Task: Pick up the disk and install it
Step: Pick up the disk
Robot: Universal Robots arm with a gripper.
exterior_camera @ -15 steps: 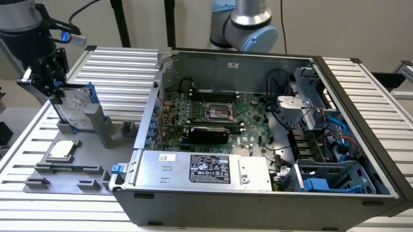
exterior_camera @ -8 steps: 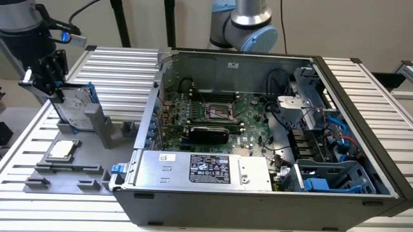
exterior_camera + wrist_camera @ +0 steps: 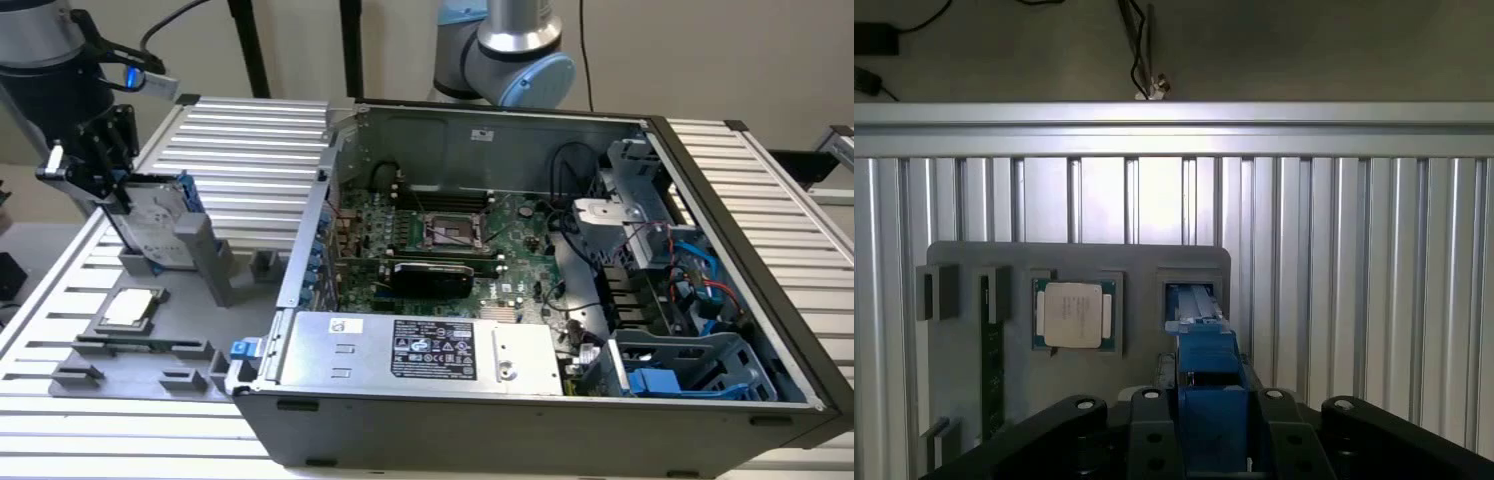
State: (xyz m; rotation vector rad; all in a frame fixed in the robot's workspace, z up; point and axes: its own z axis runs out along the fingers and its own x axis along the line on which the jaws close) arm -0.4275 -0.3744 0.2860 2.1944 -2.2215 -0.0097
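Observation:
The disk (image 3: 158,225) stands on edge in the upright slot of a grey fixture (image 3: 200,250), at the exterior view's left, beside the open computer case (image 3: 534,260). It shows a silver-grey face with a bright blue carrier edge. My gripper (image 3: 115,188) comes down on its top end, with the black fingers closed on either side of it. In the wrist view the blue carrier of the disk (image 3: 1206,365) runs from the fixture's slot up between the jaws of the gripper (image 3: 1209,440). The disk's lower end still sits in the slot.
A small square silver chip (image 3: 130,307) (image 3: 1074,313) lies in a pocket of the grey fixture tray (image 3: 80,375). Inside the case are the motherboard (image 3: 447,235), a silver power supply (image 3: 420,350) and a drive cage with blue parts (image 3: 681,370). A ribbed aluminium table (image 3: 254,130) lies underneath.

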